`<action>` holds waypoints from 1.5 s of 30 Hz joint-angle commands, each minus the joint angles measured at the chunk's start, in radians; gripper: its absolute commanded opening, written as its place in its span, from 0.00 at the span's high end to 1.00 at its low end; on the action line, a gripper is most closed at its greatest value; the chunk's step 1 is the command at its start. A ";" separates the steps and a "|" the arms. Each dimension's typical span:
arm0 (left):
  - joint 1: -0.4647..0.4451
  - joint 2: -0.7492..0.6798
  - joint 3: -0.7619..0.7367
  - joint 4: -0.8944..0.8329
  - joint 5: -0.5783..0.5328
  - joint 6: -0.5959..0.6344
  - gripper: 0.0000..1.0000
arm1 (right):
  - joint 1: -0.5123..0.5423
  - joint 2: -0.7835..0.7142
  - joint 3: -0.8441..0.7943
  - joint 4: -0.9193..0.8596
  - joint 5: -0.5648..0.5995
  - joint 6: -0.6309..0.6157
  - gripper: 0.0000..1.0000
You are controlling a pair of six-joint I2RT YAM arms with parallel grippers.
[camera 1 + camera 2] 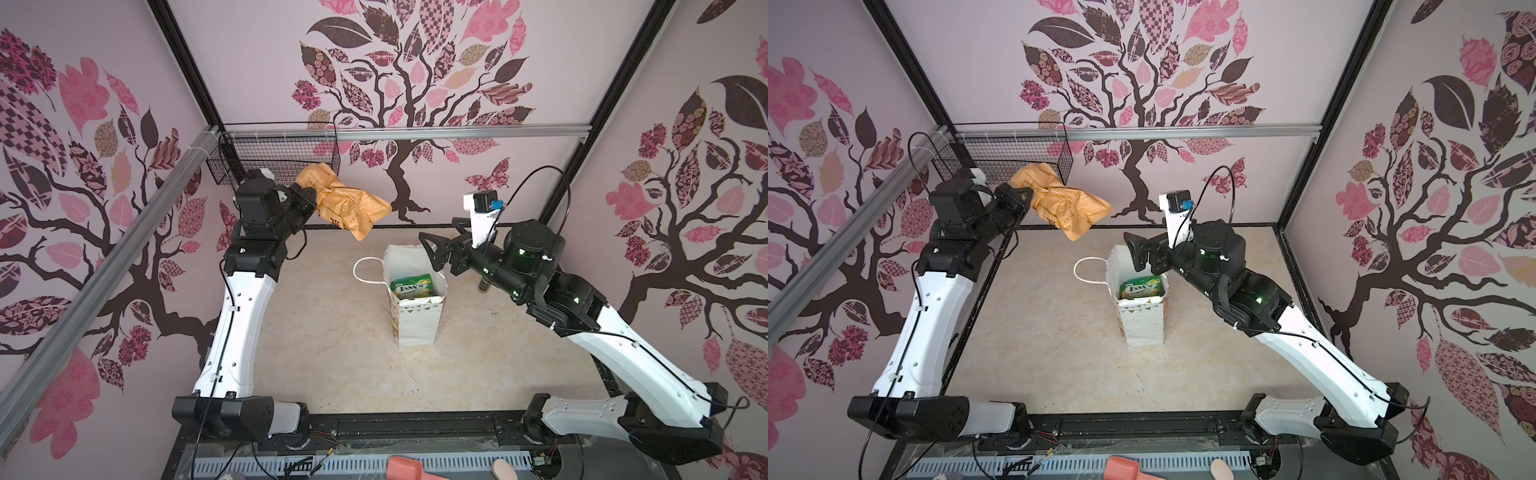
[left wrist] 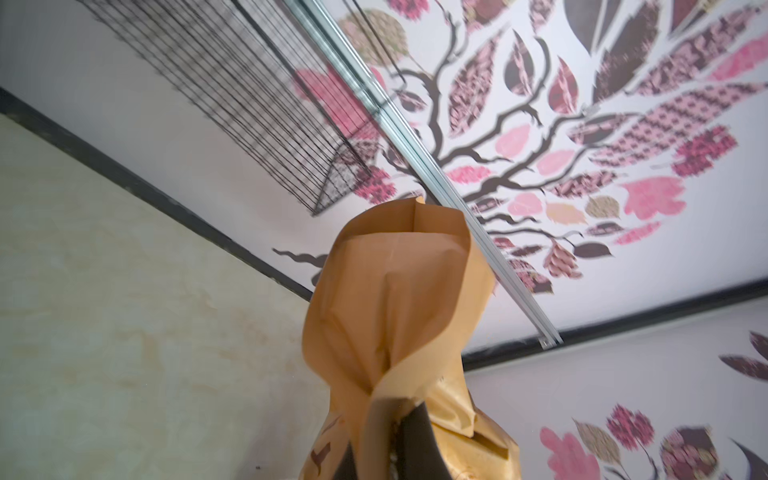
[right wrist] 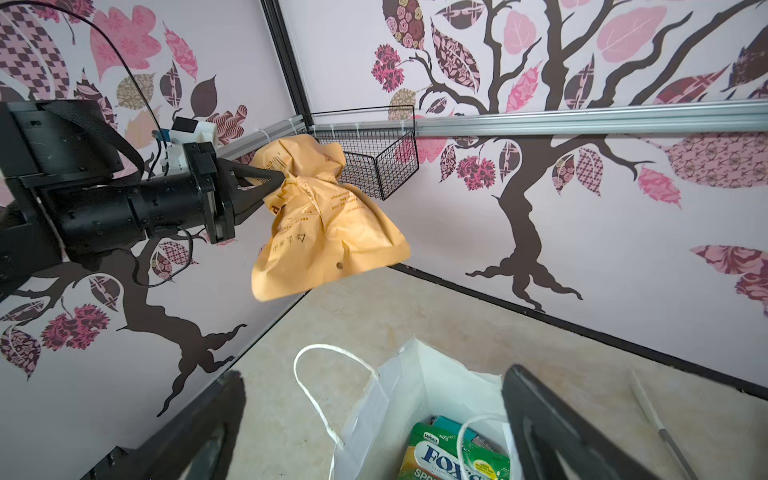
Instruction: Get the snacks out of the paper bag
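In both top views we see a crumpled tan-orange foil packet [image 1: 349,203] [image 1: 1065,205] held in the air above the bench's back left corner. The black left gripper [image 1: 313,203] is clenched on the packet's pinched waist. The packet's long axis runs on a slant. Its upper end is in front of the black wire basket [image 1: 274,160] on the back rail, and its lower end points down towards the middle of the bench.

In the right wrist view the packet [image 3: 328,224] looks puffy and creased. It carries rows of small dark characters and a triangle mark, all too small for us to read. In the left wrist view its folded matte end [image 2: 395,311] points away from the camera.

A tall white paper bag [image 1: 415,324] [image 1: 1142,328] stands upright near the middle of the beige marbled bench [image 1: 332,332], with its mouth open upwards. Small triangles border its rim above fine dots. One white rope handle [image 1: 365,270] flops outwards to the left.

Inside the bag lies a glossy green-and-yellow foil packet [image 1: 415,286] [image 3: 444,457] lettered "FOX'S". A line beneath that begins "SPR". A teal packet edge [image 3: 451,424] shows behind it.

The black right gripper [image 1: 441,235] hangs over the bag's back right rim. Its jaws are spread wide and hold nothing.
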 commanded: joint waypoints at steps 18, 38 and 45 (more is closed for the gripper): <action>0.109 0.251 -0.546 0.416 -0.379 -0.235 1.00 | 0.006 -0.051 -0.072 -0.028 -0.034 0.034 0.00; 0.110 0.513 -0.518 0.500 -0.281 -0.195 0.75 | 0.005 -0.059 -0.067 -0.085 -0.009 0.051 0.01; 0.116 0.428 -0.512 0.418 -0.297 -0.113 0.44 | 0.007 -0.050 -0.055 -0.096 -0.014 0.057 0.00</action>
